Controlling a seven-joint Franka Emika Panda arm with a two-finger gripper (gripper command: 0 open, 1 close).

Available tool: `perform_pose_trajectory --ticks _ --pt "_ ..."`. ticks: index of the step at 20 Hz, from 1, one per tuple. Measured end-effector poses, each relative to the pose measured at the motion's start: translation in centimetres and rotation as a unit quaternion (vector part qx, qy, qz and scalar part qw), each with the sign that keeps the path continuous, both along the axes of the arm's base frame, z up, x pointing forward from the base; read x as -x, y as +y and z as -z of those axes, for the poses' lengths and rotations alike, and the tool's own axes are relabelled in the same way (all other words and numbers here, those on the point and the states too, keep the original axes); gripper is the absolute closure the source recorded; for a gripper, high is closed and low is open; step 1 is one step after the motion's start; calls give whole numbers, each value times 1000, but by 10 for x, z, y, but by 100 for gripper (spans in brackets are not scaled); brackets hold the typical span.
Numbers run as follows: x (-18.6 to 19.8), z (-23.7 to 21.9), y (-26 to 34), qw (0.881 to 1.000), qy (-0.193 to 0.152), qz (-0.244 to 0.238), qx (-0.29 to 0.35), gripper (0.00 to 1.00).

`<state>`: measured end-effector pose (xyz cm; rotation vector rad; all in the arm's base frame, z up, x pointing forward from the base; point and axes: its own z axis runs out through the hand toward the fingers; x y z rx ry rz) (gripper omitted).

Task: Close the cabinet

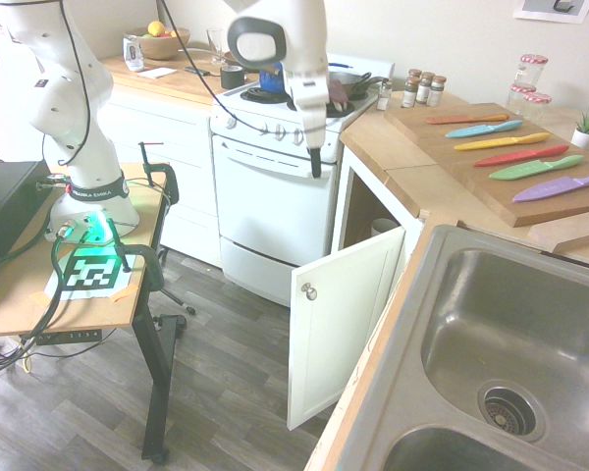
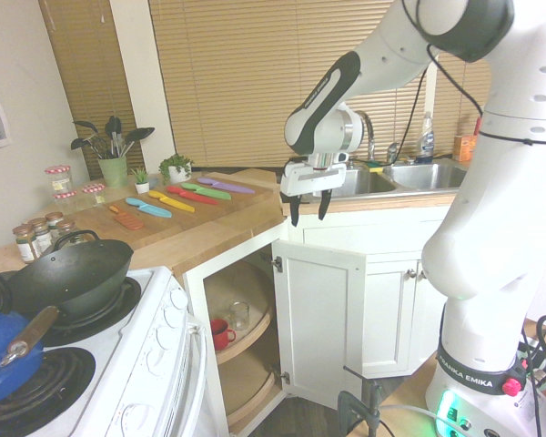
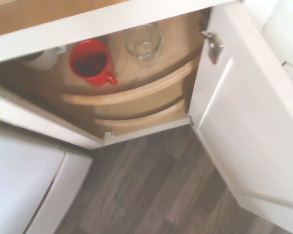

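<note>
The gripper (image 2: 309, 208) hangs spread and empty above the cabinet (image 1: 342, 316) door (knob facing out); descending inside the opening could jam the door against it.

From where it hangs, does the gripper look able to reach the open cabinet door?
Probably yes. The gripper, jaws open, hangs above the cabinet door, which swings out over bare floor; nothing stands between them.

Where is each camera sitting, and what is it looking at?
First exterior view: above the sink, facing the oven and open cabinet door; shows arm and open gripper.
Second exterior view: above the stove, facing the window blinds; shows arm, gripper.
Wrist view: looks down into the cabinet at a red mug; no robot parts.
All show the door.
</note>
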<state>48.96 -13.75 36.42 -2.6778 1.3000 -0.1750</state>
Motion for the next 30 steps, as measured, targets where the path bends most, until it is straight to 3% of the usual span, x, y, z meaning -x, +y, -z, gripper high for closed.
perform_pose_trajectory --ticks 5,15,22,30 --pt "-23 35 -77 999 2 27 -24 0" --pt "-61 76 -181 998 12 61 1 0" --pt "-53 148 -212 997 44 62 -6 0" --pt "-51 180 -209 997 56 56 -21 0"
